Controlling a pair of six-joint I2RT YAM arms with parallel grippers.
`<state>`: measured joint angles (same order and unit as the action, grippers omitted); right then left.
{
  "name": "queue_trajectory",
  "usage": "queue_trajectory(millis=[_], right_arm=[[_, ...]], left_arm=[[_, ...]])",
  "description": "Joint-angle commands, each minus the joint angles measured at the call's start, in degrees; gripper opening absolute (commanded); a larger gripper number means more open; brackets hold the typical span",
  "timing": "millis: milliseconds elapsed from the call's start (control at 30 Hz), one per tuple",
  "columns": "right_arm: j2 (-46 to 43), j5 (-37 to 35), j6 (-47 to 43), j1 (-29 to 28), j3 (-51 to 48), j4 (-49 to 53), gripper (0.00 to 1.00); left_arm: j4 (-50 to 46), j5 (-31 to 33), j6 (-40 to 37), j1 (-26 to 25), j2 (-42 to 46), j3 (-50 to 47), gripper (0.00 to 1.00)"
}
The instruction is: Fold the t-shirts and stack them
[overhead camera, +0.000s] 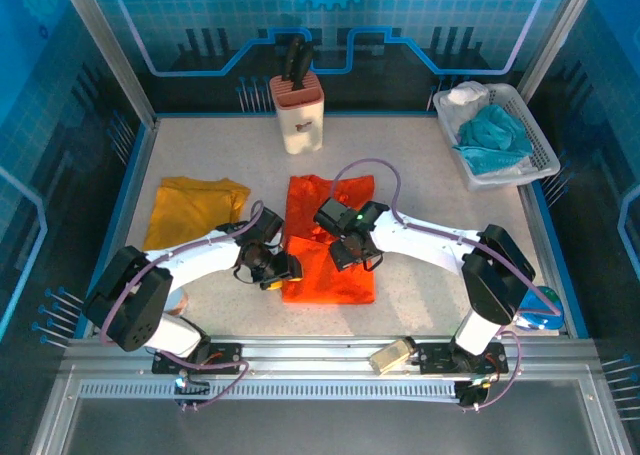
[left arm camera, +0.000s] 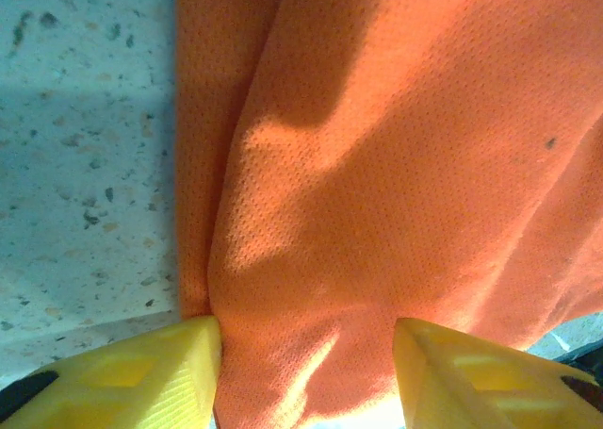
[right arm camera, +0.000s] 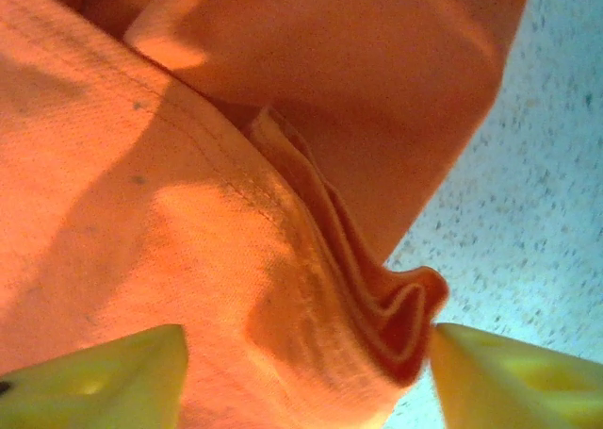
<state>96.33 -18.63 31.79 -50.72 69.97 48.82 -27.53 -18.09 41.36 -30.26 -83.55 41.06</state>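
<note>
1. Top external view
   1. The orange t-shirt (overhead camera: 325, 275) lies folded into an upright rectangle at the centre of the desk (overhead camera: 420, 195).
   2. The mustard t-shirt (overhead camera: 190, 210) lies folded at 9 o'clock from the orange t-shirt, apart from it.
   3. The left gripper (overhead camera: 275, 268) sits at the orange t-shirt's 9 o'clock edge, low on that side.
   4. The right gripper (overhead camera: 348, 255) sits over the middle of the orange t-shirt.
   5. A knife block (overhead camera: 297, 110) stands at 12 o'clock. A basket (overhead camera: 540, 145) at 2 o'clock holds a teal cloth (overhead camera: 495, 135) and a white cloth (overhead camera: 468, 95).
2. Left wrist view
   1. The left gripper (left arm camera: 306, 330) has its jaws spread. Orange t-shirt (left arm camera: 396, 165) fabric spans the gap between them.
   2. Bare desk (left arm camera: 85, 146) shows at 9 o'clock, along the fabric's straight edge.
3. Right wrist view
   1. The right gripper (right arm camera: 306, 333) has its jaws spread wide, pinching nothing.
   2. A layered folded edge (right arm camera: 396, 306) of the orange t-shirt (right arm camera: 188, 212) lies between them, nearer the 3 o'clock finger.
   3. Bare desk (right arm camera: 537, 193) shows at 3 o'clock.
</note>
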Motion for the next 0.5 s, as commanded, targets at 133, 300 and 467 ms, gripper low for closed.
queue_trajectory(millis=[133, 300, 467], right_arm=[[-9.11, 9.11, -1.03, 5.11, -4.78, -6.42, 0.85], [-12.27, 18.29, -2.9, 13.03, -10.91, -9.88, 0.88], [-13.97, 33.54, -3.95, 21.74, -20.03, -20.09, 0.88]], left_arm=[[0.15, -1.6, -1.37, 0.22, -1.22, -0.25, 0.52], [0.52, -1.86, -1.35, 0.24, -2.06, 0.19, 0.51], [0.45, -2.04, -1.46, 0.29, -2.66, 0.64, 0.51]])
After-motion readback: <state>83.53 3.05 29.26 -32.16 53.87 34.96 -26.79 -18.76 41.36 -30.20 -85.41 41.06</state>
